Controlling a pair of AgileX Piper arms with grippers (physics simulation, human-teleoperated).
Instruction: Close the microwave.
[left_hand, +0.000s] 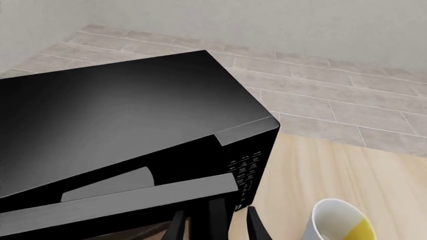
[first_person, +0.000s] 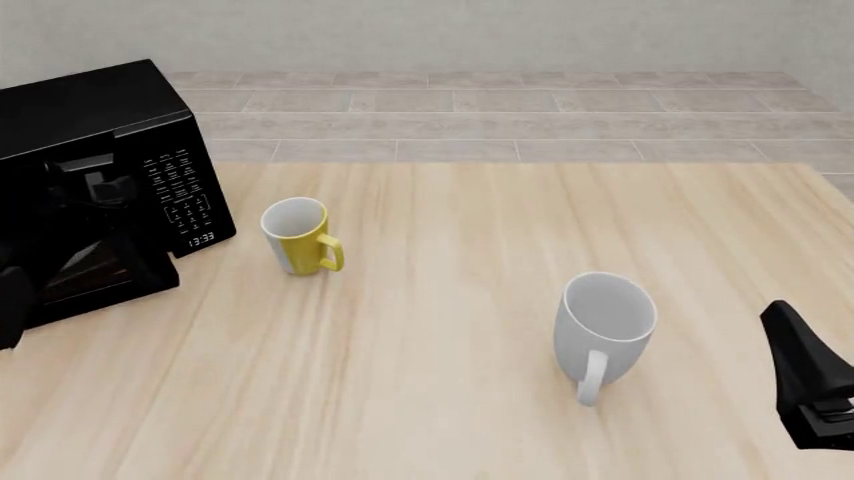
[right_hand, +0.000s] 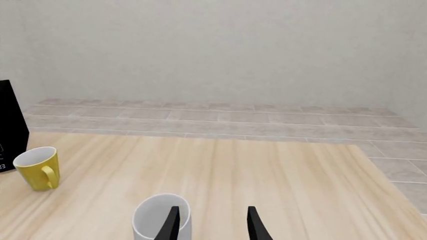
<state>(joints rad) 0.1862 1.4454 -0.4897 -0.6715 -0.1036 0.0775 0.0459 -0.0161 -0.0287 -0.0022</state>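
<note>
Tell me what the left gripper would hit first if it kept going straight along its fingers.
Most likely the microwave: its partly open door lies just ahead of the left gripper in the wrist view, though depth is unclear.

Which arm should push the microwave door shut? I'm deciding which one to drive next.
Left. The left gripper is already at the microwave, fingers by the ajar door. The right gripper hangs far off across the table, near the white mug.

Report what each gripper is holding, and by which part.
Nothing is held. The right gripper has open jaws with only table between them, near the white mug. The left gripper is open at the microwave door's top edge, not clamping it.
</note>
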